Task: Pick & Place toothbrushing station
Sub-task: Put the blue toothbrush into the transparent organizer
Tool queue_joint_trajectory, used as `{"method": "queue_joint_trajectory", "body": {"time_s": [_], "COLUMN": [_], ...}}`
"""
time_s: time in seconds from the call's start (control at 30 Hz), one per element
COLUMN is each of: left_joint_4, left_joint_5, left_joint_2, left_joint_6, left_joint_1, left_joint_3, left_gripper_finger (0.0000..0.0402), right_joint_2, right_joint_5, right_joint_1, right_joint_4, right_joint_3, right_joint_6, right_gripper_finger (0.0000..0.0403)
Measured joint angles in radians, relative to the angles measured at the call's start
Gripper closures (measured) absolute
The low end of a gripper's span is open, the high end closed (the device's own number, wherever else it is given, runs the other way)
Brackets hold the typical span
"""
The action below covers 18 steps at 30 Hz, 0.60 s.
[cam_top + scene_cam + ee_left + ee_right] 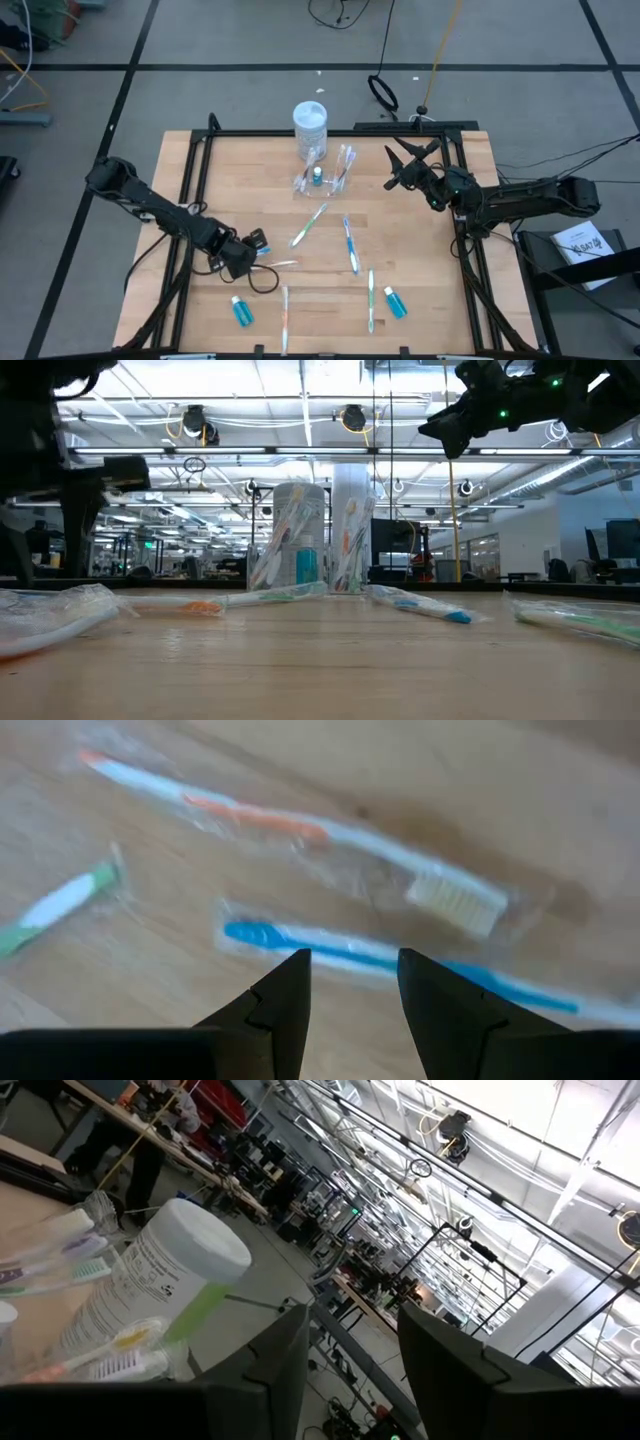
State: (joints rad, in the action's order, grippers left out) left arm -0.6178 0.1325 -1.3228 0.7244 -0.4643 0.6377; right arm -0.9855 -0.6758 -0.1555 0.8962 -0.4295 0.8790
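The toothbrushing station (pixel 328 176), seen from the high view, is a small clear plastic holder standing near the far edge of the desk (pixel 420 300), just in front of the white jar (pixel 310 126) and touching or nearly touching it. It holds wrapped toothbrushes and a small blue bottle. I judge it light, stiff, thin-walled and slick, and top-heavy with its contents leaning outward, so a firm hold low on a side wall or across the body would suit better than a pinch at the rim. The right gripper (pixel 408 166) hangs raised just beside the station, its fingers spread apart and empty, the arm reaching in from the desk's right edge. The left gripper (pixel 258 244) sits low over the near-left part of the desk, well apart from the station, pointing at a loose wrapped toothbrush (pixel 281 264).

In the low view the station (pixel 312 552) stands upright in the middle distance, brushes fanning out of it, with the right gripper (pixel 450 428) high above and to one side.

The left wrist view shows that arm's fingers (pixel 285 1000) open with nothing between them, above a blue-handled toothbrush (pixel 390 963) and an orange-handled one (pixel 300 830).

The right wrist view shows the right fingers (pixel 285 1355) parted, tilted up toward the room, the white jar (pixel 150 1285) and some brush heads near.
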Motion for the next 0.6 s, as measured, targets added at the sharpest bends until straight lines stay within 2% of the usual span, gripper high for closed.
{"method": "queue_joint_trajectory", "body": {"time_s": [0.2, 0.6], "left_joint_4": [0.094, 0.226], "left_joint_5": [0.007, -0.03], "left_joint_2": [0.001, 0.0], "left_joint_6": [0.134, 0.132], "left_joint_1": [0.036, 0.223], "left_joint_3": [-0.039, -0.041], "left_gripper_finger": [0.0245, 0.0245], "right_joint_2": [0.0, 0.0], "right_joint_5": [0.0, 0.0], "right_joint_1": [0.0, 0.0], "right_joint_4": [-0.005, -0.008], "right_joint_3": [0.0, 0.0], "right_joint_6": [0.003, 0.004], "right_gripper_finger": [0.0257, 0.0257]}}
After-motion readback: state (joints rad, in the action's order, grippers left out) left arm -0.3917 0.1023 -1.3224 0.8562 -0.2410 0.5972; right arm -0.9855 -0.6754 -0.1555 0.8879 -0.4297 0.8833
